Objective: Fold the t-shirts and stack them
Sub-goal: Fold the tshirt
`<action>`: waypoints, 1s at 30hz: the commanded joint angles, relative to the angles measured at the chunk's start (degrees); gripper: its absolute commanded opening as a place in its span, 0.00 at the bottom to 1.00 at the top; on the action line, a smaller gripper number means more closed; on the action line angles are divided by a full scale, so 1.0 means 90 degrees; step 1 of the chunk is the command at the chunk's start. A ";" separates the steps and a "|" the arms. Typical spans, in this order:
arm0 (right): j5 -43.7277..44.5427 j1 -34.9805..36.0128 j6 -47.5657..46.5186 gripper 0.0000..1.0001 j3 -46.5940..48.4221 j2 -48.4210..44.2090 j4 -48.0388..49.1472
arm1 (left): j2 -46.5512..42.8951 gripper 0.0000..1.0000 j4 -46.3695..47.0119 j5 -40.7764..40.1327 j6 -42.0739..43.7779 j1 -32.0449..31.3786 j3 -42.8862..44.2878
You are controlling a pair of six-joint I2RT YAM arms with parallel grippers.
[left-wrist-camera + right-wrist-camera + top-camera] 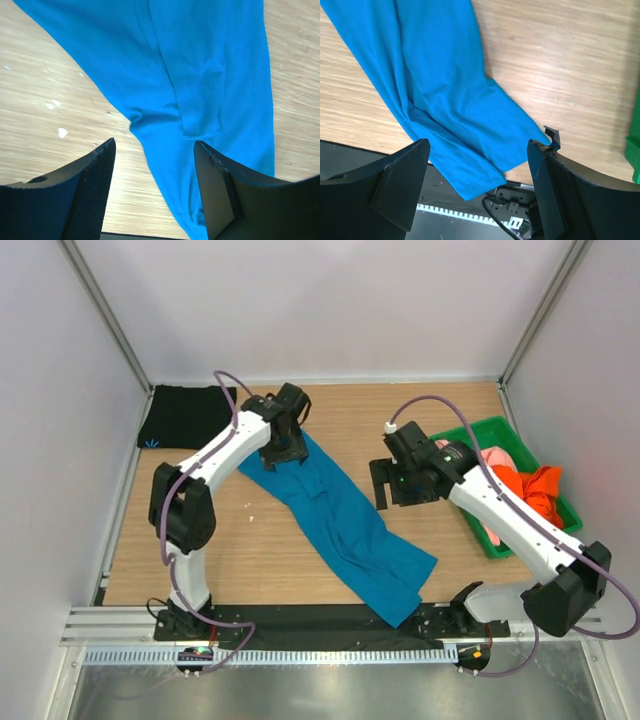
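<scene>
Pale walls point(320, 300) enclose a light wooden table point(250, 550).

No readable text or numbers

- Top view: bright, even, diffuse light from above; the white walls point(330, 300) wash out almost featureless.
- Shadows on the table point(250, 550) are faint and soft-edged.
- Black shirt point(185, 415) reads as a flat dark patch; its folds are barely legible.
- Metal sheet point(330, 690) at the near edge gives a dull grey sheen.
- Wall edges lean inward: wide-angle distortion.
- Wrist views: blue shirt point(200, 75) sharp, creases shaded clearly; gripper fingers point(85, 195) in the foreground are dark, underexposed and slightly soft.
</scene>
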 commanded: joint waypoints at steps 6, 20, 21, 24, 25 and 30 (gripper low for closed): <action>-0.0170 -0.0355 -0.0198 0.86 -0.0492 -0.0652 -0.0267 | 0.1061 0.65 0.0197 0.0131 -0.1864 -0.0275 0.0087; -0.0297 -0.0512 -0.0247 0.87 -0.0503 -0.0096 -0.0140 | 0.3835 0.66 -0.0389 -0.0241 0.0759 -0.0071 0.2937; -0.0307 -0.0512 -0.0256 0.87 -0.0473 0.0088 -0.0140 | 0.4029 0.66 -0.0272 -0.0163 0.1033 0.0065 0.3258; -0.0404 -0.0531 -0.0256 0.87 -0.0365 0.0440 -0.0160 | 0.4274 0.65 -0.0126 -0.0182 0.2049 0.0445 0.3846; -0.0453 -0.0541 -0.0266 0.87 -0.0355 0.0548 -0.0160 | 0.4333 0.65 0.0001 -0.0182 0.2360 0.0534 0.4012; -0.1027 -0.0551 -0.0305 0.87 -0.0141 0.1212 -0.0082 | 0.4276 0.65 0.0714 0.0012 0.3710 0.0945 0.4286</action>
